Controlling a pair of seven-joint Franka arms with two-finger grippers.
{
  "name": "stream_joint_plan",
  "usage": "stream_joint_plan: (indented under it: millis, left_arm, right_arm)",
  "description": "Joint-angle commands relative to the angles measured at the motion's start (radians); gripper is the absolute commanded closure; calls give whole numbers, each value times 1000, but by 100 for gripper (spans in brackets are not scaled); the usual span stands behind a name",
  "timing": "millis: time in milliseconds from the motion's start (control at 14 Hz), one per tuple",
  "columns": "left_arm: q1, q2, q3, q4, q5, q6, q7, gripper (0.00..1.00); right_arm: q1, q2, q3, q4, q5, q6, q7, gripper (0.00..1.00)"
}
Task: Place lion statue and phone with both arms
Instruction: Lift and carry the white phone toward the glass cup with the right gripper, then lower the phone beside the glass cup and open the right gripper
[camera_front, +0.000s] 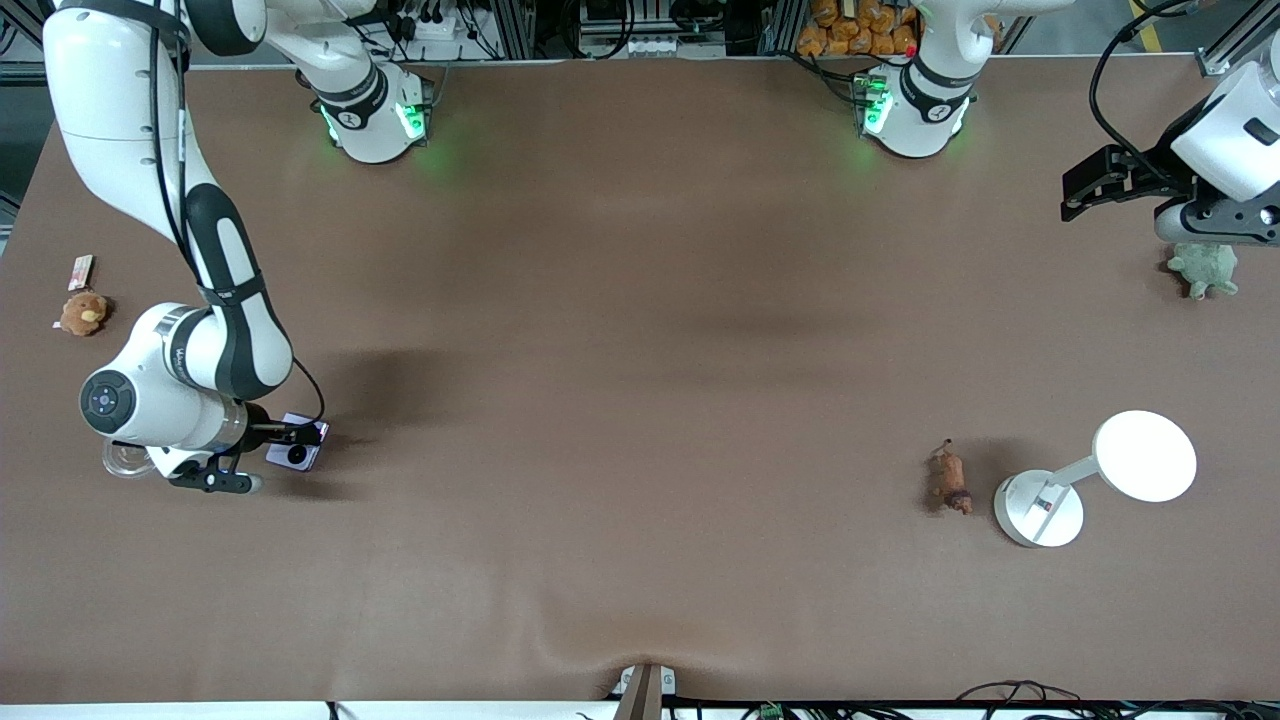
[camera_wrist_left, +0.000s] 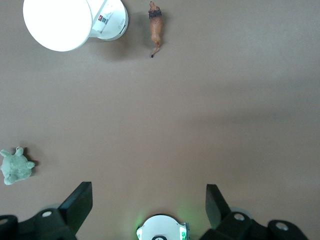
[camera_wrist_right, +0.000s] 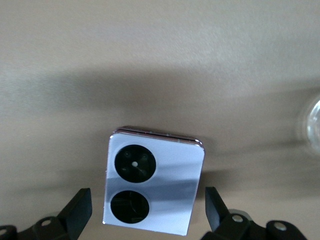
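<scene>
Lavender phone (camera_wrist_right: 153, 182) between right gripper (camera_wrist_right: 148, 212) open jaws; left gripper (camera_wrist_left: 149, 207) jaws open, empty; no legible writing.

Brown table (camera_front: 640, 300), evenly lit.
Lit white desk lamp (camera_front: 1095, 478) at 4 o'clock; aluminium frame rails (camera_front: 520, 25) at 12.
</scene>
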Motion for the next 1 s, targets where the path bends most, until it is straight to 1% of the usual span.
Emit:
stream_joint_plan:
  millis: [0,143,286,357,500,643,714,857,929]
  left_arm:
    - [9,9,-11,14,6,3,-2,0]
    - [8,11,-11,15,8,11,-1,0]
    - [5,12,-13,25,6,12,-2,0]
    - [5,15,-13,31,5,12,-2,0]
    - [6,15,-13,31,3,12,-2,0]
    - [11,20,-13,32,1,12,-2,0]
    - [11,21,-13,32,1,12,-2,0]
    - [9,23,-11,35,5,12,-2,0]
    - [9,23,-13,35,5,12,-2,0]
  right_arm:
    - [-2,-76,5,68,-8,-170,-23,0]
    - [-5,-111,10,200,0,-395,-60,0]
    - [22,-122,8,373,1,-560,-88,0]
    - [13,-122,8,440,3,-618,-92,0]
    - [11,-123,11,542,1,-700,-124,0]
    - [-5,-125,11,675,3,-804,-137,0]
    - [-7,-135,8,706,0,-838,-137,0]
    - [-10,-213,10,704,3,-895,-137,0]
    - [-7,-221,8,703,1,-918,-135,0]
